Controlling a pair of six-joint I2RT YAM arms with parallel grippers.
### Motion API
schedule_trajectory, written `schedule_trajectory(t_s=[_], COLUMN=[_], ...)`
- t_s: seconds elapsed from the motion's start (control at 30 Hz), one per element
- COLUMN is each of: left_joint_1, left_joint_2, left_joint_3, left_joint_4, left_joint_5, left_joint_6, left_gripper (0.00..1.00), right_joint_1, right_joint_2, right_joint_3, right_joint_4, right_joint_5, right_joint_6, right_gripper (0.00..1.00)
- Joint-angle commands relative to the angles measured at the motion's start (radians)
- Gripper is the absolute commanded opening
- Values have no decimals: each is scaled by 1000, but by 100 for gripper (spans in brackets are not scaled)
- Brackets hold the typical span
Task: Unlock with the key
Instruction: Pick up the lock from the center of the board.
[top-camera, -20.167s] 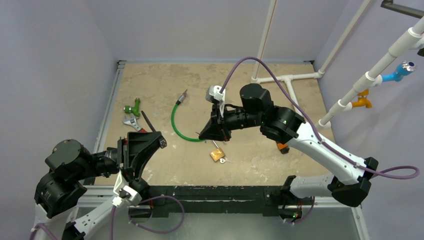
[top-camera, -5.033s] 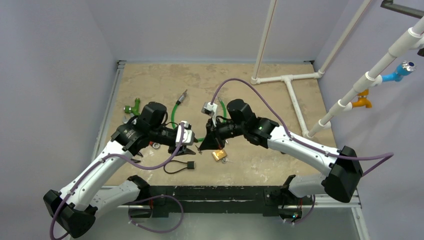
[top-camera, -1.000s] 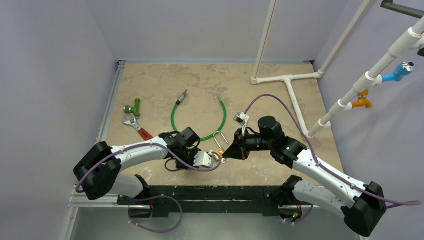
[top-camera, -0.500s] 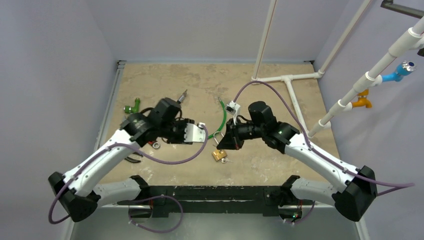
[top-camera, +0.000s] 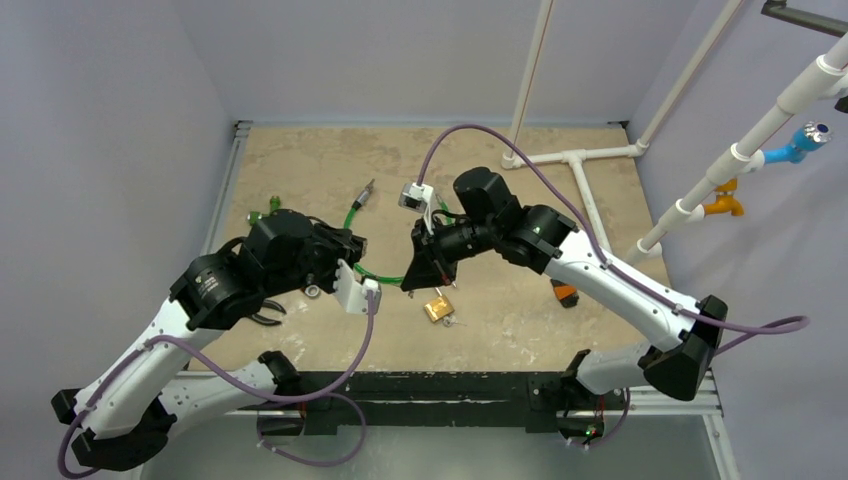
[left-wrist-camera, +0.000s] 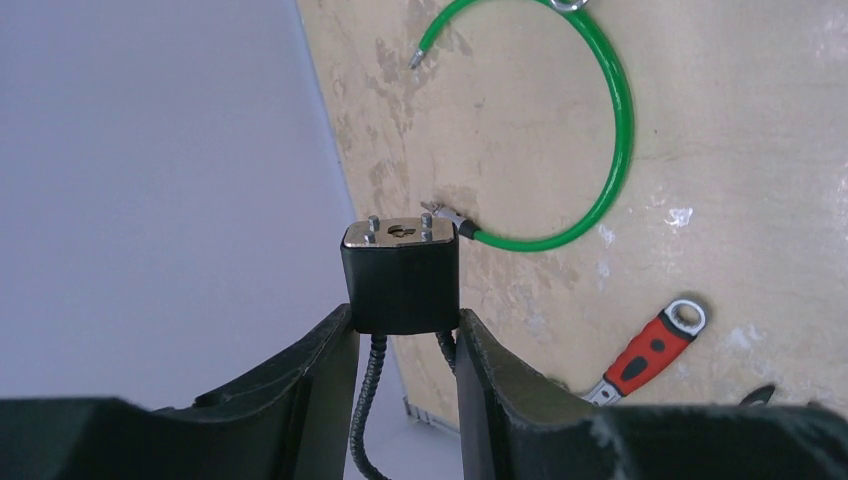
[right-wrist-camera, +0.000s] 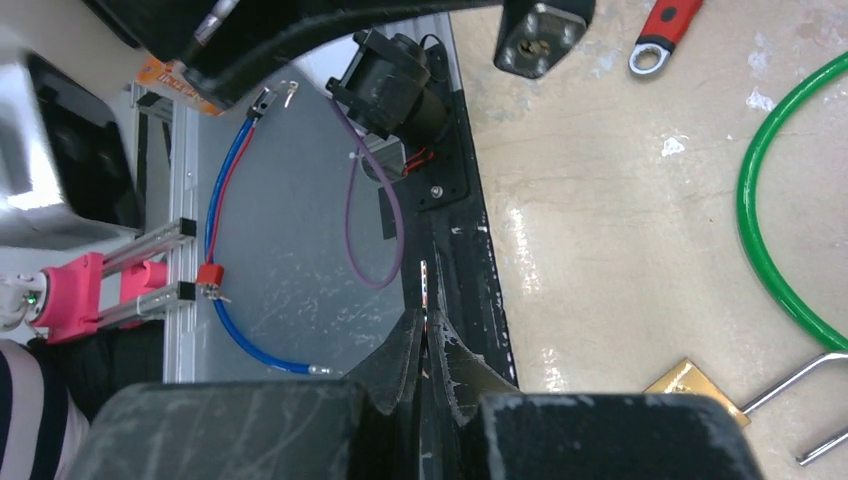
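Jaws of the left gripper (left-wrist-camera: 403, 325) clamp a black cable lock (left-wrist-camera: 400, 280) by its sides, keyhole face turned outward, raised above the left half of the table (top-camera: 400, 160). The right gripper (right-wrist-camera: 424, 335) is pinched closed on a thin key (right-wrist-camera: 425, 290), its blade jutting from the tips, apart from the lock. A brass padlock (top-camera: 436, 309) lies near the table's near edge, beside a green cable (top-camera: 386, 278).
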Motion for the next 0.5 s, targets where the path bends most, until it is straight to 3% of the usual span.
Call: schedule_trajectory(t_s=[0.0,0.47], left_joint_1=[-52,-70], left_joint_2=[-4,24], left_joint_3=[-16,118], left_joint_4=[11,-141], left_joint_5=[-165,82], left_joint_6=[125,11], left_gripper=[0,0], right_joint_1=[14,27], right_joint_2=[27,164], right_joint_3=[90,251], right_joint_4=[-79,-68], right_joint_5=[26,80], right_joint_6=[-32,-36], right_gripper=[0,0])
